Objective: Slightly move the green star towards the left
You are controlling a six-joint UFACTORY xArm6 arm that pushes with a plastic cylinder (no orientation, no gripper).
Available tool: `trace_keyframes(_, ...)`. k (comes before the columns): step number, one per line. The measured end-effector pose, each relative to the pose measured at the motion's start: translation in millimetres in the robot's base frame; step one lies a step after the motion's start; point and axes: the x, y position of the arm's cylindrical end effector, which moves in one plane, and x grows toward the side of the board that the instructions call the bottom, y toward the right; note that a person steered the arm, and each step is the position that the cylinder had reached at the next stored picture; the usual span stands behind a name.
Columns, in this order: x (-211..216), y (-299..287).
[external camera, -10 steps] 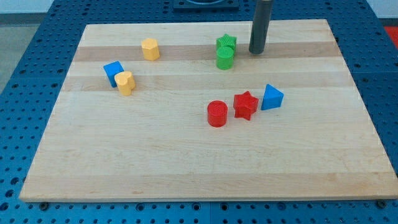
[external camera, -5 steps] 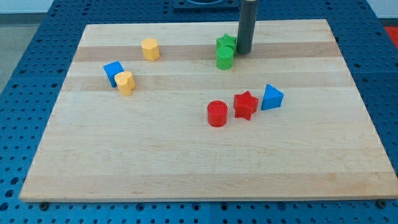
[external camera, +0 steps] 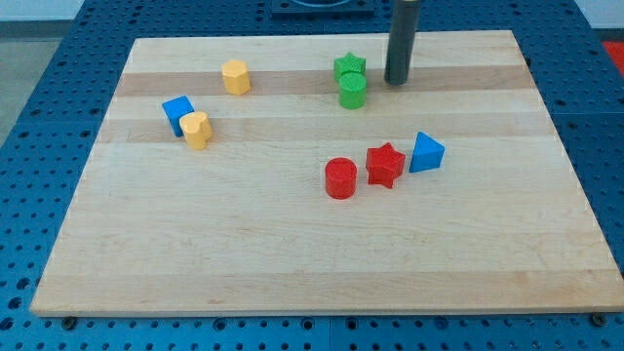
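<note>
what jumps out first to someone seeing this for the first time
The dark rod coming down from the view's top, my tip resting just to the view's right of the green star, with a gap between them. Right below the star sits a green cylinder, touching it. Nearer the middle, a red cylinder, red star and blue block form a row.
</note>
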Motion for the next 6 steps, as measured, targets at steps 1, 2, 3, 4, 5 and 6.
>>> trace_keyframes(1,0.0,3.6)
trace_keyframes(2,1.1,3.6)
trace_keyframes(3,16.4,3.6)
trace_keyframes(4,35.3,3.6)
trace_keyframes(5,47.0,3.7)
trace_keyframes(6,65.3,-3.6)
